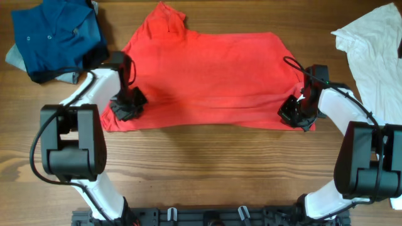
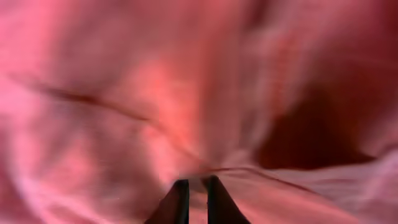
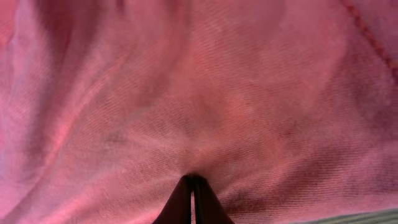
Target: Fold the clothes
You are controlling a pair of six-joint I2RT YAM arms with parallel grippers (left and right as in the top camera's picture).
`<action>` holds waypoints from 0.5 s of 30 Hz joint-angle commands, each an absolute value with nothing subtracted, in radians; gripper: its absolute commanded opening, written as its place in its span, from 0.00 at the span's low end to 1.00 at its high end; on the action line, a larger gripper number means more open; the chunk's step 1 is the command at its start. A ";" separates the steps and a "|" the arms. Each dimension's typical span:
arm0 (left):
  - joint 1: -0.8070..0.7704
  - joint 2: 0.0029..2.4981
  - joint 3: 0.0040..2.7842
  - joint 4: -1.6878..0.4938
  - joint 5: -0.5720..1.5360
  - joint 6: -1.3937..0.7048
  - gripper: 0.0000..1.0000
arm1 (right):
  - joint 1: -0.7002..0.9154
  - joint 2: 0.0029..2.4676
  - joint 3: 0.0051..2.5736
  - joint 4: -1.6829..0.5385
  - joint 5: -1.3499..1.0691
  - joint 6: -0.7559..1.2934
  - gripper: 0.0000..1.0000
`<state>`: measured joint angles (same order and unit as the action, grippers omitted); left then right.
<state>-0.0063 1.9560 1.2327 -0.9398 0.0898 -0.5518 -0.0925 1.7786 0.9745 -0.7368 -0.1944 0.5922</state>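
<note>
The red T-shirt lies spread flat on the wooden table, one sleeve pointing to the far side. Its lettering and neck label do not show. My left gripper sits at the shirt's near left corner, its fingers slightly apart over the red cloth. My right gripper sits at the near right corner, fingers shut on the red cloth. Both wrist views are filled with red fabric; the left one is blurred.
A dark blue buttoned garment lies heaped at the far left. A large white garment lies at the far right. Bare wooden table runs between the shirt's near hem and the arm bases.
</note>
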 commanded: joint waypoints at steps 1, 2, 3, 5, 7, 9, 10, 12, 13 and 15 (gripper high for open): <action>0.062 1.977 1.202 -0.985 0.032 -0.561 0.10 | -0.123 1.839 0.953 -0.765 -0.092 0.687 0.04; 0.079 1.977 1.202 -1.008 0.029 -0.561 0.08 | -0.139 1.839 0.953 -0.776 -0.092 0.688 0.04; 0.090 1.977 1.202 -1.022 0.024 -0.561 0.07 | -0.146 1.839 0.953 -0.781 -0.092 0.688 0.04; 0.114 1.977 1.202 -1.047 0.010 -0.561 0.06 | -0.165 1.839 0.953 -0.800 -0.081 0.688 0.04; 0.127 1.977 1.202 -1.065 0.010 -0.562 0.04 | -0.179 1.838 0.953 -0.822 -0.067 0.698 0.04; 0.134 1.977 1.202 -1.089 0.010 -0.562 0.04 | -0.186 1.830 0.953 -0.852 -0.045 0.733 0.04; 0.134 1.977 1.202 -1.102 0.010 -0.562 0.04 | -0.187 1.822 0.953 -0.862 -0.038 0.739 0.04; 0.134 1.976 1.202 -1.132 0.010 -0.576 0.04 | -0.187 1.792 0.953 -0.883 -0.029 0.741 0.04; 0.134 1.975 1.202 -1.147 0.010 -0.584 0.04 | -0.187 1.779 0.953 -0.890 -0.029 0.741 0.04; 0.134 1.966 1.202 -1.178 0.009 -0.588 0.04 | -0.187 1.735 0.953 -0.926 -0.011 0.767 0.04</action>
